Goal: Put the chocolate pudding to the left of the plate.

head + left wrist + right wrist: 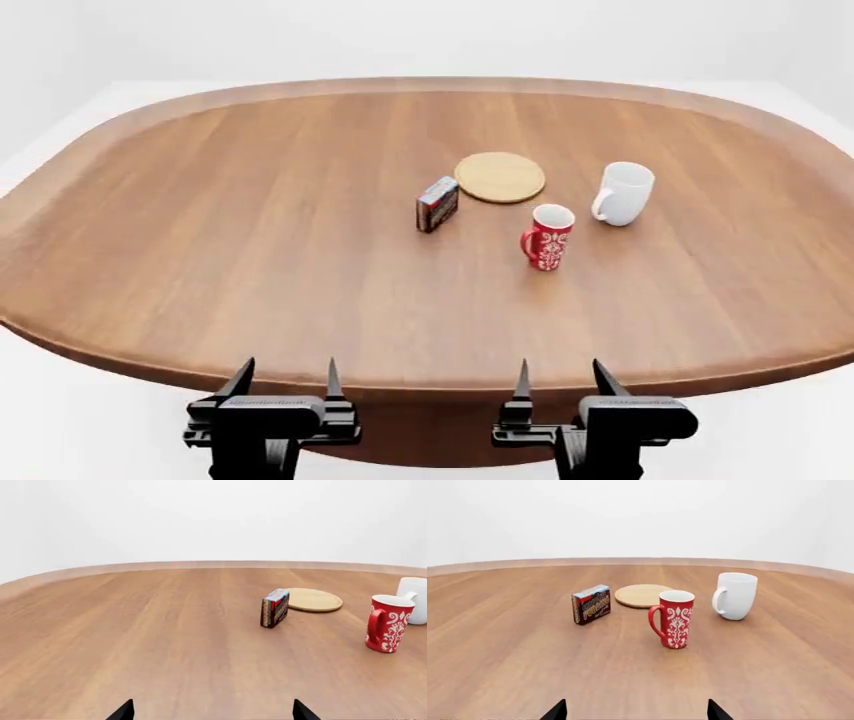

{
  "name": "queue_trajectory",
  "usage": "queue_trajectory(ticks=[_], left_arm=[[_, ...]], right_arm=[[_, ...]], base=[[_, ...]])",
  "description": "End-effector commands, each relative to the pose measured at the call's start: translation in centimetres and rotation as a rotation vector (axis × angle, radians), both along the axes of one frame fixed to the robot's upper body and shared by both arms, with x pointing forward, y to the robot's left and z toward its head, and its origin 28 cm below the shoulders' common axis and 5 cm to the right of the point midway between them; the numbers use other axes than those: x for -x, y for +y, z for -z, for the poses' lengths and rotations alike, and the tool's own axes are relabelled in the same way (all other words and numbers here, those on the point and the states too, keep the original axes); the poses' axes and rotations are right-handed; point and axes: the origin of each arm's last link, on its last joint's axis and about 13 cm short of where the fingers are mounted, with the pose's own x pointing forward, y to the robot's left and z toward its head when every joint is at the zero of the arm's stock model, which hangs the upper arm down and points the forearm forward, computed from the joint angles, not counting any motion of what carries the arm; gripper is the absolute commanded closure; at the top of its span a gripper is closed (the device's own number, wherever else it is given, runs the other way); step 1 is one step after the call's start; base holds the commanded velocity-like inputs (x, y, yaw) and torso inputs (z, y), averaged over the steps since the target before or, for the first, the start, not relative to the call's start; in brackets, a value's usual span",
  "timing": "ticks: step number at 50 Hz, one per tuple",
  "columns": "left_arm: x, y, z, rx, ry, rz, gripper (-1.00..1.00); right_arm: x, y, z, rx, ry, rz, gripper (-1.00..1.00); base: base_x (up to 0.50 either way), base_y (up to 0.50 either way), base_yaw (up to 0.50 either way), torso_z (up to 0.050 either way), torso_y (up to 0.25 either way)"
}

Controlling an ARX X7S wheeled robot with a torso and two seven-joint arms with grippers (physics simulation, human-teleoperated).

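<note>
The chocolate pudding (438, 203) is a small dark brown and red carton standing on edge on the table, just left and in front of the plate (501, 177), a flat round tan wooden disc. The carton also shows in the left wrist view (274, 608) and the right wrist view (591, 604), and the plate in both (313, 600) (642, 595). My left gripper (286, 382) is open and empty at the table's near edge. My right gripper (561, 380) is open and empty beside it. Both are far from the carton.
A red patterned mug (546, 236) stands right of the carton and in front of the plate. A white mug (622, 193) stands right of the plate. The oval wooden table (227, 230) has a raised rim.
</note>
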Motion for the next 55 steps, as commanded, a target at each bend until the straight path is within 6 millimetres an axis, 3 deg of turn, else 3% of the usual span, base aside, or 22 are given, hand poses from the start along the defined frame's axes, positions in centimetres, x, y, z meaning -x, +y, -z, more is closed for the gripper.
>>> queue_trajectory(ticks=[1,17,25,31,44,55], left_arm=[[0.0,0.0,0.0,-0.002,0.003,0.007,-1.00],[0.1,0.0,0.0,-0.013,-0.005,-0.001,-1.00],[0.2,0.0,0.0,-0.006,-0.010,0.008,-1.00],[0.5,-0.2,-0.7,-0.006,0.000,0.026,-1.00],[-0.3,0.3,-4.9,-0.028,0.001,0.037,-1.00],[-0.3,0.8,-5.1,-0.030,0.014,0.019,-1.00]], right_arm=[[0.0,0.0,0.0,0.000,0.003,-0.002,-1.00],[-0.1,-0.1,0.0,-0.009,0.009,-0.001,-1.00],[0.0,-0.1,-0.1,-0.019,0.002,0.045,-1.00],[0.6,-0.3,-1.2,-0.019,-0.009,0.017,-1.00],[-0.2,0.0,-5.2,-0.013,0.050,-0.024,-1.00],[-0.7,-0.1,-6.0,-0.019,0.074,-0.028,-1.00]], base=[[0.00,0.50,0.00,0.000,0.000],[0.00,0.50,0.00,0.000,0.000],[0.00,0.06,0.00,0.000,0.000],[0.23,0.01,0.00,0.000,0.000],[0.50,0.04,0.00,0.000,0.000],[0.50,0.04,0.00,0.000,0.000]])
